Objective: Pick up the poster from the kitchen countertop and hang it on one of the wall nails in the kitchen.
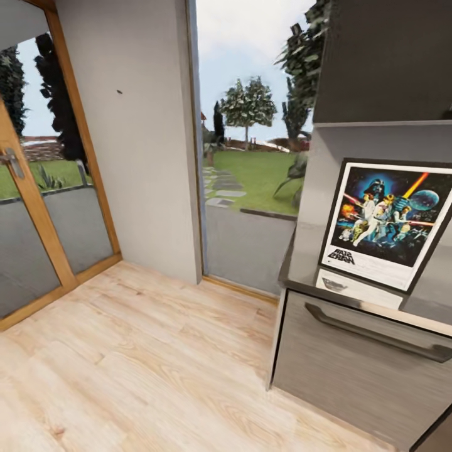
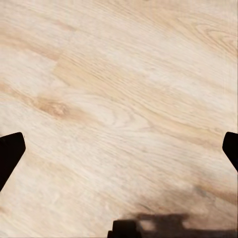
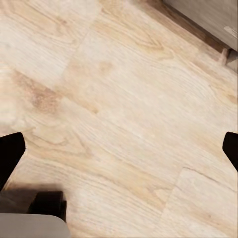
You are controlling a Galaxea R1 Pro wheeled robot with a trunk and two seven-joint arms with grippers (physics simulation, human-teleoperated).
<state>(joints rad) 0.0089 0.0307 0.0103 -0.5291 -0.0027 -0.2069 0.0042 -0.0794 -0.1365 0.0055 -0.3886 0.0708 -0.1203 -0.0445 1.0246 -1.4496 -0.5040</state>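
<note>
Wood floor (image 2: 119, 99) lies under both spread-open hands; poster (image 1: 389, 221) leans on the kitchen countertop (image 1: 301, 276).

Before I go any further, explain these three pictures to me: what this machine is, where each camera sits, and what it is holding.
This is a simulated wheeled robot with two arms, each ending in a claw. The big picture comes from its head camera: a Star Wars poster stands propped upright on the grey kitchen countertop, above a drawer with a dark handle. On the light-grey wall sticks a tiny dark nail. The other two pictures come from cameras on the wrists, looking down at the wooden floor. The left claw and the right claw show as dark fingertips at the picture edges, wide apart, holding nothing.
</note>
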